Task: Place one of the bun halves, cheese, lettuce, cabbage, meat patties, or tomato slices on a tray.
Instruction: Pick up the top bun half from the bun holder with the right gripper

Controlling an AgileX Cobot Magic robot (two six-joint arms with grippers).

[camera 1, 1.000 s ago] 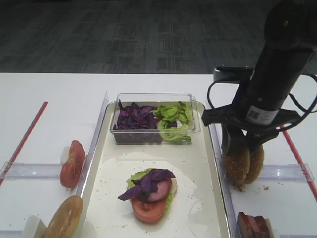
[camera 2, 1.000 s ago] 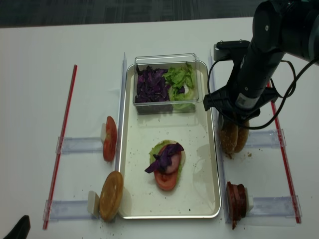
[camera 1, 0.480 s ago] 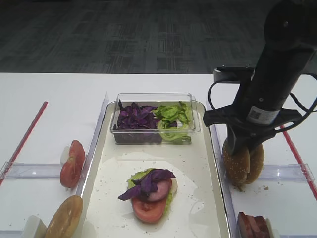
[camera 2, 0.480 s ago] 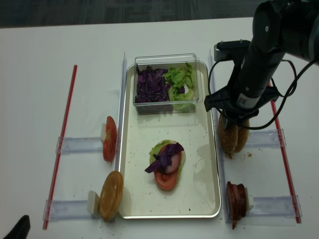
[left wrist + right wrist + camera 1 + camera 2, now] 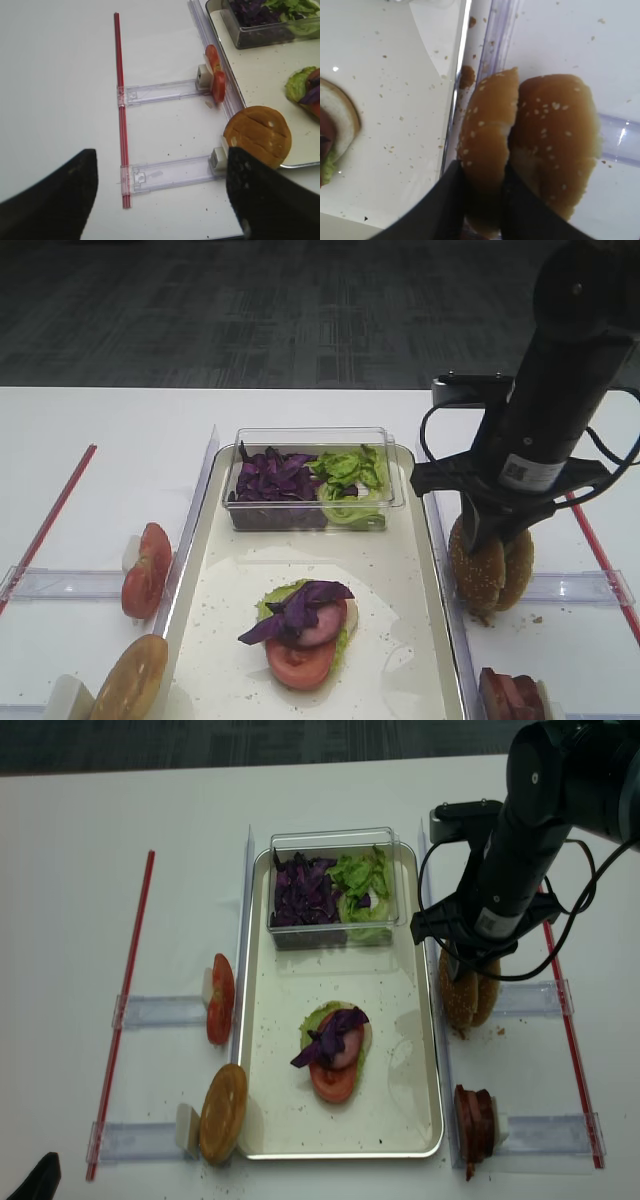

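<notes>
White tabletop (image 5: 110,430), dark carpet (image 5: 250,310) behind; right end effector (image 5: 482,197) pinching bun half (image 5: 485,145) beside tray (image 5: 420,660).

bun halves (image 5: 490,565) right of tray (image 5: 420,640)

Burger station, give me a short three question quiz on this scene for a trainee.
1. True or false: the right end effector is shut on a sesame bun half.
2. What tops the stack on the tray? A) cabbage B) cheese C) a meat patty
3. Fill in: the clear box holds cabbage and ____.

Key: 1 true; 2 A; 3 lettuce.
</notes>
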